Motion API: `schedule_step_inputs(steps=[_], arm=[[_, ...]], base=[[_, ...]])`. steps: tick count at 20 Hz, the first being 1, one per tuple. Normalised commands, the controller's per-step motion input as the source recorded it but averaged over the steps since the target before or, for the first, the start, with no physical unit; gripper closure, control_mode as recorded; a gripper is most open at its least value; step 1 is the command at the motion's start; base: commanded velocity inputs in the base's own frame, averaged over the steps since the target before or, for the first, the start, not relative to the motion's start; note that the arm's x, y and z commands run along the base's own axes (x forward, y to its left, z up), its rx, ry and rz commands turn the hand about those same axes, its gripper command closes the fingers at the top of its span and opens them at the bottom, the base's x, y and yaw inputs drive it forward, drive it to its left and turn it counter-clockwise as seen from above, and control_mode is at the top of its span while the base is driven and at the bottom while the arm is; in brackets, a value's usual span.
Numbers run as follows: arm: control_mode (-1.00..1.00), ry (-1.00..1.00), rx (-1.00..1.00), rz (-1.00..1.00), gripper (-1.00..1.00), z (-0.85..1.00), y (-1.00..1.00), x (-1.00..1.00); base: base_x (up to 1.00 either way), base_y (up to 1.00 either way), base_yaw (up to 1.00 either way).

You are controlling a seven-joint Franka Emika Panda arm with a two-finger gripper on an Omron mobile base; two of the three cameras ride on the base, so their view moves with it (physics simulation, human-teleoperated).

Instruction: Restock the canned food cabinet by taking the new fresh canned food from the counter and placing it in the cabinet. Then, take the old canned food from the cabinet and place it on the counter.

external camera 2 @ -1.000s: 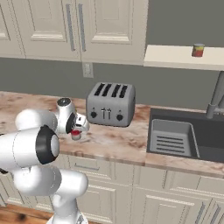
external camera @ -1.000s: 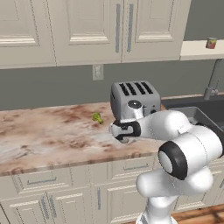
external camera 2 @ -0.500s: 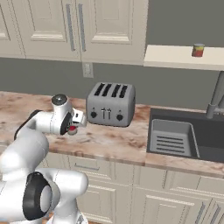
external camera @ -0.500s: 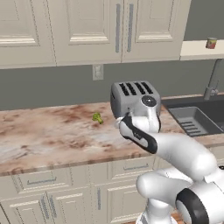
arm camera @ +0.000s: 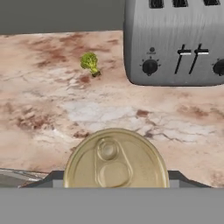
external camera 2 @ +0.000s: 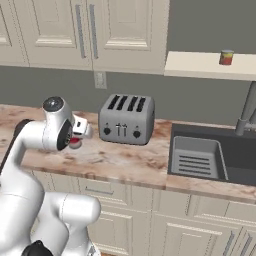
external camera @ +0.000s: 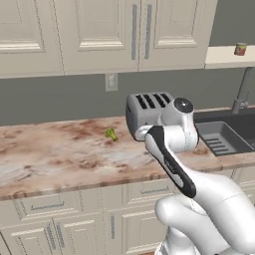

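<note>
Claw (external camera 2: 75, 136) grips the new can (external camera 2: 75, 142), lifted above the counter (external camera 2: 125, 162) left of the toaster (external camera 2: 126, 119). Hand view: can's gold pull-tab lid (arm camera: 115, 159) between dark fingertips (arm camera: 50, 178); a broccoli floret (arm camera: 89, 62) lies beyond. Old can (external camera 2: 226, 57) on the cabinet shelf (external camera 2: 205, 65).

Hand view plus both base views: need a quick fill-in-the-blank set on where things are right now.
1. The toaster has ____ slots on top.
2. The old canned food stands on the shelf of the canned food cabinet, above the ____.
3. In the hand view, the small green piece on the counter lies to the ____ of the toaster.
4. The new fresh canned food shows a ____ lid.

Missing words: four; sink; left; gold
</note>
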Motion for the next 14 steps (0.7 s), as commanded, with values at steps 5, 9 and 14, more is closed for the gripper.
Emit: schedule_step_inputs(steps=[5,9,14], arm=[[-1.00,0.03,-0.11,-0.02,1.00,0.47,-0.03,-0.57],[-1.00,0.01,-0.04,-0.02,1.00,0.12,-0.20,-0.48],[1.00,0.00,-0.02,-0.01,1.00,0.00,-0.18,-0.08]], base=[[0.00,0.00,0.00],[0.00,0.00,0.00],[0.00,-0.16,-0.03]])
